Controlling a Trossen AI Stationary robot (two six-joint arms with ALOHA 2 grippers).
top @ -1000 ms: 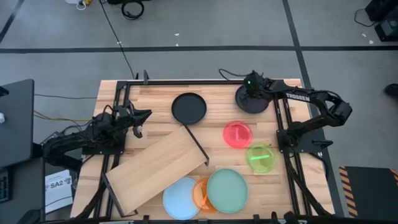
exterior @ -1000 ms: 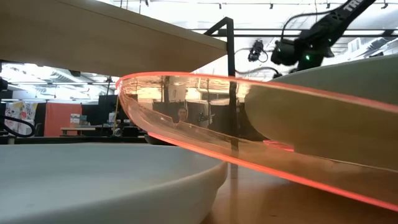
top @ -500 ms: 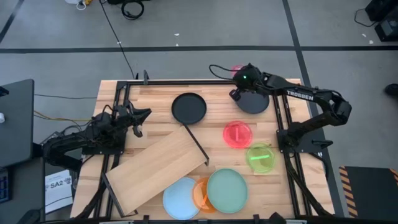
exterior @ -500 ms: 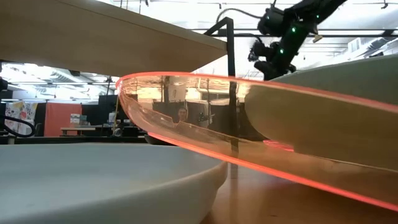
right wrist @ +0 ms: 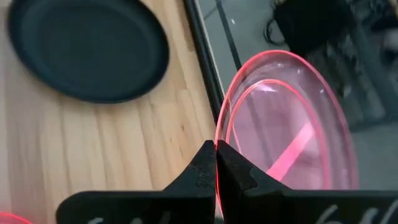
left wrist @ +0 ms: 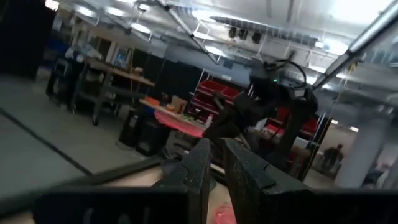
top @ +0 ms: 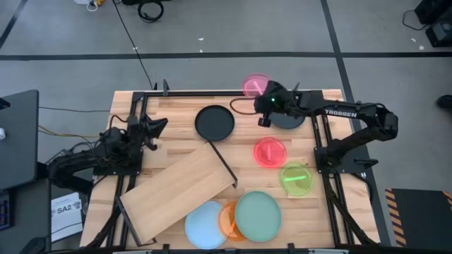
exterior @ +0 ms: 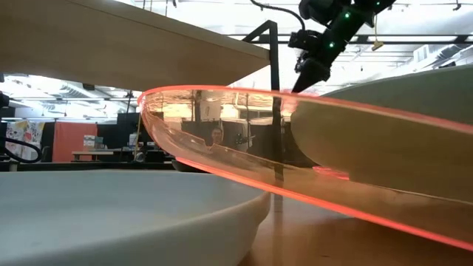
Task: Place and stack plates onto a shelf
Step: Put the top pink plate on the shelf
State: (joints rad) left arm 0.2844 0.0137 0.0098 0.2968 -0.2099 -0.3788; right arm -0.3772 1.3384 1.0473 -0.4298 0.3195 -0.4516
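A: Where is the right gripper (top: 263, 104) at this moment?

B: Raised over the far side of the table (top: 176, 116), between the two black plates. Its jaws are clamped on the rim of a translucent pink plate (top: 256, 86), which is held tilted in the air. The right wrist view shows the rim pinched between the closed fingers (right wrist: 202, 171).

A: Why hold it by the edge like that?

B: A flat plate offers little else to grip. Pinching the rim lets the arm lift it clear, and I judge it then has to be levelled before it is set down.

A: And the shelf (top: 180, 190)?

B: It lies on the near left of the table, a pale board at an angle with its black bar frame (top: 224, 164) at the right end. Nothing rests on it that I can see.

A: The other plates?

B: One black plate (top: 214, 122) sits far centre, another (top: 289, 117) partly under the right arm. A second pink plate (top: 270, 152) and a neon-green plate (top: 295, 178) lie to the right. At the near edge, the light-blue plate (top: 205, 220), orange plate (top: 229, 219) and mint-green plate (top: 258, 215) overlap.

A: The left gripper (top: 151, 129)?

B: It waits at the left of the table, jaws nearly closed and empty, judging by the left wrist view.
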